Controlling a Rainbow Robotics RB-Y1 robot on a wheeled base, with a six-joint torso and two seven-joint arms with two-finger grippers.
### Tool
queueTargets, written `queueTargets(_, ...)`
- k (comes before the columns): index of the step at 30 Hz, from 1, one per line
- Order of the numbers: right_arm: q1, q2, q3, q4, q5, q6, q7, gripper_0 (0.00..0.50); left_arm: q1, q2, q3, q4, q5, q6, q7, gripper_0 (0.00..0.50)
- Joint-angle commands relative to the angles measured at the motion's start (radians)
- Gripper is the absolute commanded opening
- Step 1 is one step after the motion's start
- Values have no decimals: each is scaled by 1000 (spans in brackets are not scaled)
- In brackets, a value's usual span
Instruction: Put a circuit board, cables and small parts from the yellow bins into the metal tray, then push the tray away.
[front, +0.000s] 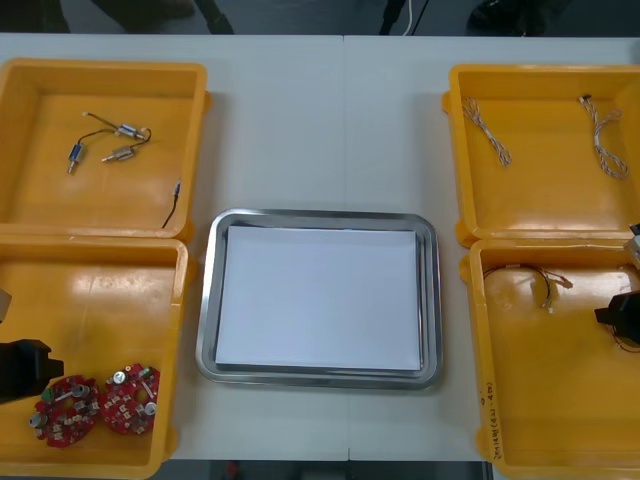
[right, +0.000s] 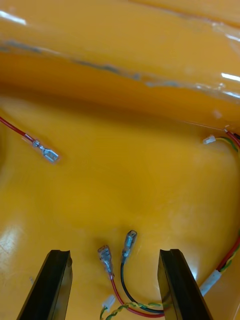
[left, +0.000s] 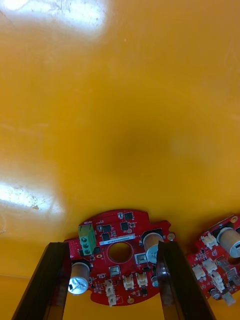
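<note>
Straddling the nearer round red circuit board (left: 120, 252), the left pincer (left: 112, 246) is spread, one black finger over each edge of the disc; I judge it above the board, not yet pinching it. From the front camera this pincer (front: 22, 368) sits at the 9 o'clock edge of the near-left yellow bin (front: 100, 290), the board (front: 64, 410) at 4 o'clock from it and a second board (front: 128, 398) just beside the first. Being round, the board has no long axis to line up with, so a straight drop should do. The metal tray (front: 205, 300), white inside and holding nothing, lies at 2 o'clock from the boards, and the left arm is the nearer one. The right pincer (right: 114, 252), also spread, hangs in the near-right yellow bin (front: 560, 400). Its wrist camera shows two terminals of the red and yellow cable (right: 113, 286) between the fingers, running roughly along them, a detail the front camera leaves too small to read
</note>
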Motion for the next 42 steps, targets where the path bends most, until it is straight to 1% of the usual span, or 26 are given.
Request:
queueTargets(1,20,-27,21,5,9,-29,15,500,53,39,-7,-4,-14,-22,-96,500)
queueTargets(6,17,-27,47,36,7,-82,15,500,73,45,-24,5,-28,-60,-99,500)
queueTargets(13,15,-27,59,59,13,-93,18,500,75,45,-56,29,-54,-120,-97,500)
queueTargets(19,17,-27,85,96,13,-147,18,500,75,48,-95,66,-71,-178,-100,500)
queueTargets(24,17,-27,85,96,7,-147,17,500,80,53,-99,74,-71,-184,-103,500)
queueTargets(27,15,-27,85,96,1,-147,18,500,84,56,-113,85,-75,-212,-105,500)
queueTargets(28,17,-27,85,96,-2,-147,15,410,87,57,-119,91,-77,-226,-105,500)
queueTargets(29,15,-27,85,96,-2,-147,18,352,89,57,-122,95,-78,-232,-106,500)
queueTargets(31,14,-27,85,91,-5,-147,15,124,92,59,-125,103,-77,-242,-106,500)
queueTargets(32,15,-27,85,91,-5,-147,15,74,92,60,-125,103,-77,-242,-108,500)
queueTargets(33,15,-29,82,86,-7,-147,17,13,93,60,-125,105,-78,-242,-109,500)
queueTargets(34,15,-27,82,82,-7,-145,17,0,95,60,-127,105,-80,-242,-109,500)
queueTargets(38,15,-29,67,46,-10,-107,15,0,103,62,-130,105,-80,-252,-111,500)
queueTargets(42,15,-29,15,-24,-10,-18,18,0,112,67,-132,103,-81,-264,-111,500)
